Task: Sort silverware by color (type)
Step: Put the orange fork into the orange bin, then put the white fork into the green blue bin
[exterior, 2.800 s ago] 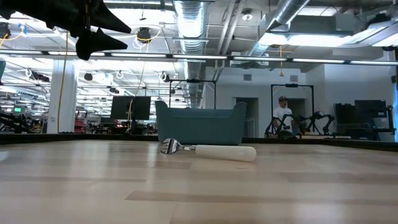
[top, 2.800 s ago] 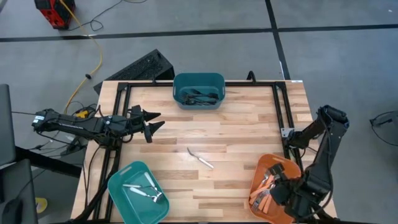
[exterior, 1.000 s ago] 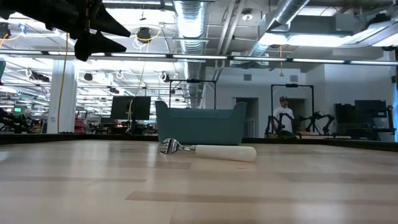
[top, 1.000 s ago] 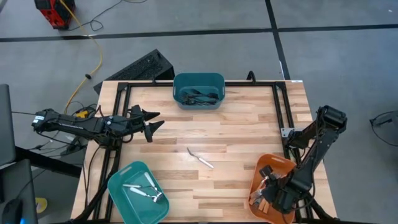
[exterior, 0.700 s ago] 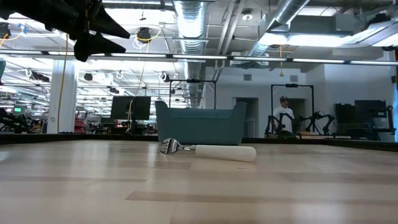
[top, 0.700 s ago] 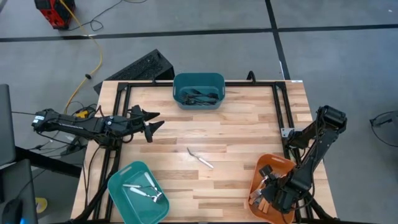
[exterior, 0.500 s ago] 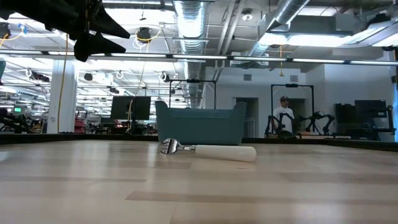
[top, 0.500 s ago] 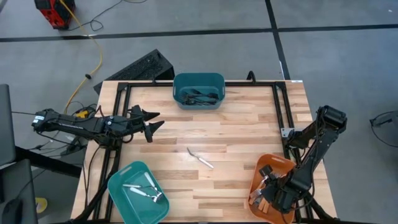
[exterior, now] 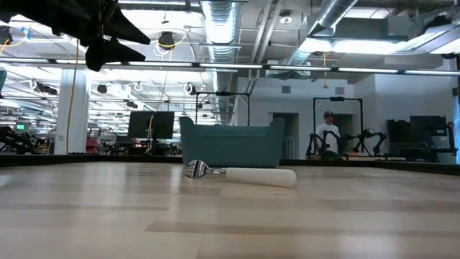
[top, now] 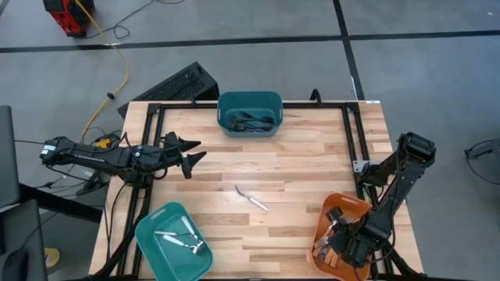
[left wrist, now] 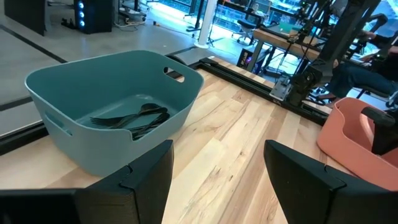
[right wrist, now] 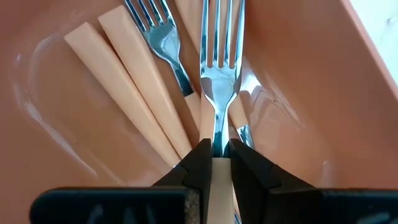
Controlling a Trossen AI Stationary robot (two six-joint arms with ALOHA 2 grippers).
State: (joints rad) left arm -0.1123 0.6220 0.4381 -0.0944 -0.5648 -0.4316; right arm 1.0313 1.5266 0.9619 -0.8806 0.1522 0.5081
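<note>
Wooden worktop fills mid-frame, three bins at its edges. Lower right, the orange bin holds the right pincer, clamped narrow on an orange-handled fork, tines pointing away, above its fellows. At centre lies the last stray, a white-handled utensil, long axis running upper left to lower right. The left pincer, spread wide at left, looks nearer; the utensil lies lower right of it.

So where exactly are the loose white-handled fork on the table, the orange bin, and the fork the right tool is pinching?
white-handled fork [top: 251, 197]: high view, middle of its length.
orange bin [top: 341, 203]: high view, far rim.
pinched fork [right wrist: 216, 87]: right wrist view, silver neck below the tines.
right tool [right wrist: 215, 163]: right wrist view, between its fingertips.
</note>
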